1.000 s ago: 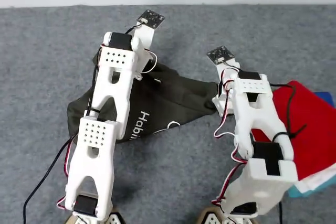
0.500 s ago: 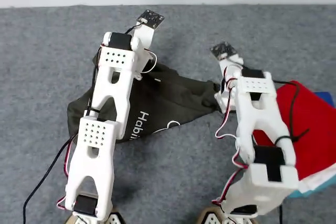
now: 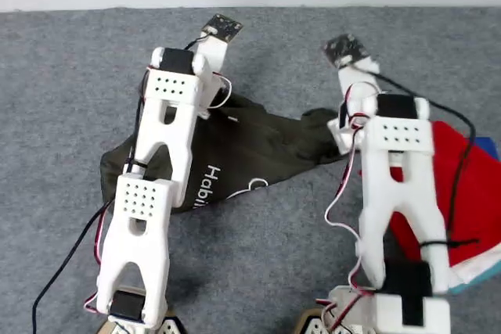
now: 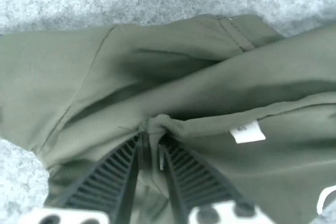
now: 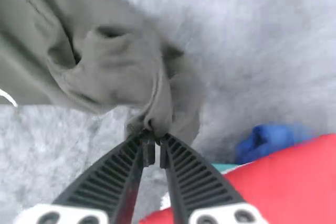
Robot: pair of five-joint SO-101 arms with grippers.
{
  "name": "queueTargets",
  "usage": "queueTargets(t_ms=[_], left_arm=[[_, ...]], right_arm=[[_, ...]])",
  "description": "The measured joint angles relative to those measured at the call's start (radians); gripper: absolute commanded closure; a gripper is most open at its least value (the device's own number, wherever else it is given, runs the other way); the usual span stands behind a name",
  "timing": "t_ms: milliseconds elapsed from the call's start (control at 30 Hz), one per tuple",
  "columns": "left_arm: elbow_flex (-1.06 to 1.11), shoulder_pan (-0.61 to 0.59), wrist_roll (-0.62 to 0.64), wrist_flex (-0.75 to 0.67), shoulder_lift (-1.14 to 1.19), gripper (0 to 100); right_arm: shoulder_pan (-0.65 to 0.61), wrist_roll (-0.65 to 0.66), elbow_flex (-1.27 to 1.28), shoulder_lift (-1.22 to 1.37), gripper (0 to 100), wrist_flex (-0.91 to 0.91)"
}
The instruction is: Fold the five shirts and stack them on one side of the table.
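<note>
Fingers (image 4: 123,174) of my left gripper (image 4: 150,142) are clamped on a small ridge of the dark olive shirt (image 3: 250,146), close to its neck tag (image 4: 247,131), at the far-left part of the cloth. I judge that pinch is there to anchor one end of the garment for spreading. The shirt itself lies crumpled around the middle of the grey surface (image 3: 63,76), drawn into a taper toward the right. There my right gripper (image 5: 153,141) has its fingers closed on the bunched right end. I read the two holds as a pair meant to pull the cloth flat before folding. By the right edge sits the stack (image 3: 474,270), a red shirt (image 3: 484,193) on top with white and teal layers under it. That side is where I judge this one should end up.
</note>
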Motion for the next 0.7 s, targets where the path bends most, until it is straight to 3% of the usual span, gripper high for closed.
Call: queueTargets(t_ms=[400, 700], left_arm=[[-0.026, -0.132, 0.002, 0.0, -0.347, 99], [0.018, -0.127, 0.003, 0.0, -0.628, 99]], right_arm=[[-0.002, -0.003, -0.155, -0.37, 98.8, 0.015], [-0.055, -0.041, -0.27, -0.463, 98.3, 0.219]])
